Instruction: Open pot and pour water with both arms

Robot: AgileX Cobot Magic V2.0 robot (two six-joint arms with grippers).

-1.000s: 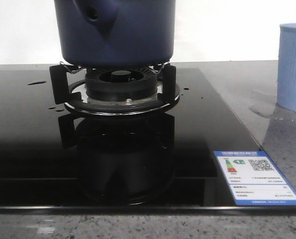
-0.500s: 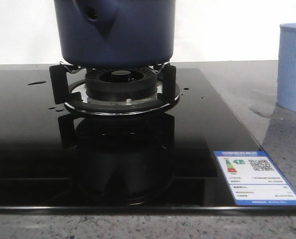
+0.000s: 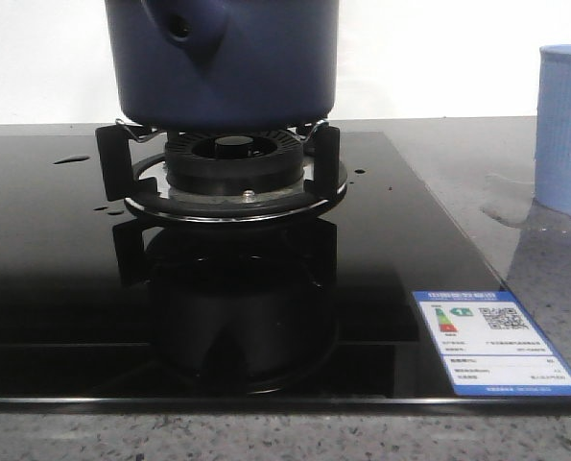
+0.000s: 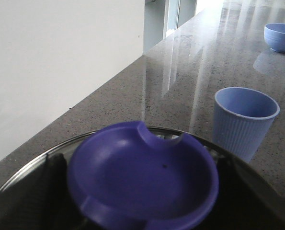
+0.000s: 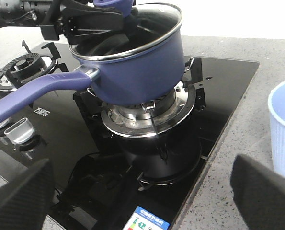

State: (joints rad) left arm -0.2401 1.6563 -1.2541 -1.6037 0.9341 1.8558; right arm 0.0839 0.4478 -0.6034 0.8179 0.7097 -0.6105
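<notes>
The dark navy pot (image 3: 237,67) stands on the burner's trivet (image 3: 232,173); its top is cut off in the front view. In the right wrist view the pot (image 5: 142,72) shows its long handle (image 5: 32,93) and a glass lid (image 5: 159,21) on its rim. My left gripper (image 5: 96,21) is at the lid's blue knob (image 4: 142,177), with dark fingers (image 4: 37,191) on both sides of it. My right gripper (image 5: 142,206) is open and empty, held up in front of the hob. Water droplets (image 3: 71,159) lie on the black glass.
A pale blue ribbed cup (image 3: 565,134) stands on the grey counter right of the hob, with a wet patch (image 3: 501,206) beside it. A blue bowl (image 4: 280,37) sits farther along the counter. A second burner (image 5: 22,64) and control knobs (image 5: 18,132) are on the hob's left side.
</notes>
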